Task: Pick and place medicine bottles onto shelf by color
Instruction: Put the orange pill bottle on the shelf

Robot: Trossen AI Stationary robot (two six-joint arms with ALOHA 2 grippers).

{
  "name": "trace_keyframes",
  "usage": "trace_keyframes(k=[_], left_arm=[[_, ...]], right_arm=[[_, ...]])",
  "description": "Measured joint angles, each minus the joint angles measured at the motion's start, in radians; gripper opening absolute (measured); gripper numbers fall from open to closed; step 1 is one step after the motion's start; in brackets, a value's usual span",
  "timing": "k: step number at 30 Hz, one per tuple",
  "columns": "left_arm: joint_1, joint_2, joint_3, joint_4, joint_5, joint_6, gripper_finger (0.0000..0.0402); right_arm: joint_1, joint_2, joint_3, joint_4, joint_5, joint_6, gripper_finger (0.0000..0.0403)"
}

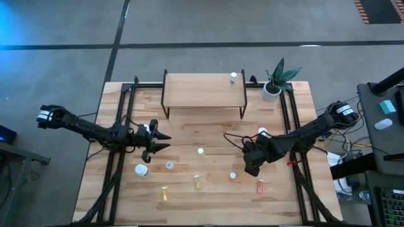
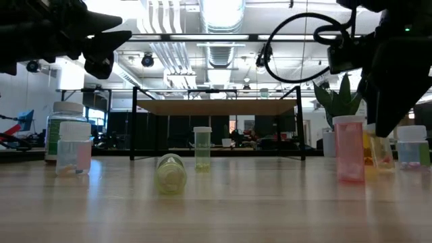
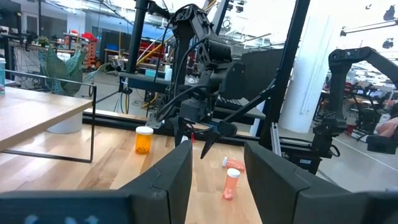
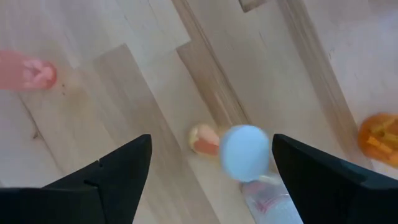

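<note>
The shelf (image 1: 204,91) stands at the table's far middle with one white-capped bottle (image 1: 233,77) on its top. Several medicine bottles stand or lie on the near half of the table: a large white one (image 1: 141,169), a clear one (image 1: 169,165), a yellow one (image 1: 197,181) and an orange-red one (image 1: 259,185). My right gripper (image 4: 211,138) hangs open over the table, pointing steeply down. A clear white-capped bottle (image 4: 245,152) stands on the table below it, between the fingers' lines and untouched. My left gripper (image 3: 217,149) waits open and holds nothing, at the table's left, pointing toward the right arm.
A potted plant (image 1: 271,90) stands right of the shelf. Black frame rails (image 1: 120,126) run along the table's left and right sides. An orange bottle (image 4: 379,137) and a pink-red one (image 4: 28,71) lie to either side of my right gripper.
</note>
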Motion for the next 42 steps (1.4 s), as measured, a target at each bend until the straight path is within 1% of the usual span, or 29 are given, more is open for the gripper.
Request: trace_keyframes(k=[6,14,16,19,27,33,37,42], left_arm=[[0.000,0.000,-0.001,0.000,0.000,0.000,0.0131],[0.000,0.000,-0.002,0.000,0.000,0.000,0.0131],[0.000,0.000,-0.003,0.000,0.000,0.000,0.0131],[0.000,0.000,-0.002,0.000,0.000,0.001,0.0131],[0.000,0.000,-0.002,0.000,0.000,0.001,0.0131],[0.000,0.000,-0.002,0.000,0.006,0.001,0.0131],[0.000,0.000,-0.001,0.000,0.007,0.001,0.0131],[0.001,0.000,-0.003,0.000,0.010,0.002,0.0131]], right_arm=[[0.000,-0.001,-0.001,0.003,0.003,-0.013,0.0324],[-0.003,-0.001,-0.035,-0.001,-0.001,-0.006,0.0323],[-0.006,-0.001,-0.038,-0.003,-0.005,0.002,0.0318],[-0.007,-0.001,-0.038,-0.004,-0.005,0.000,0.0294],[-0.007,-0.001,-0.038,-0.004,-0.008,-0.009,0.0189],[-0.007,-0.001,-0.038,-0.005,-0.016,-0.006,0.0128],[-0.007,-0.014,-0.030,-0.006,-0.016,0.000,0.0105],[-0.009,-0.044,0.005,-0.007,-0.015,0.000,0.0106]])
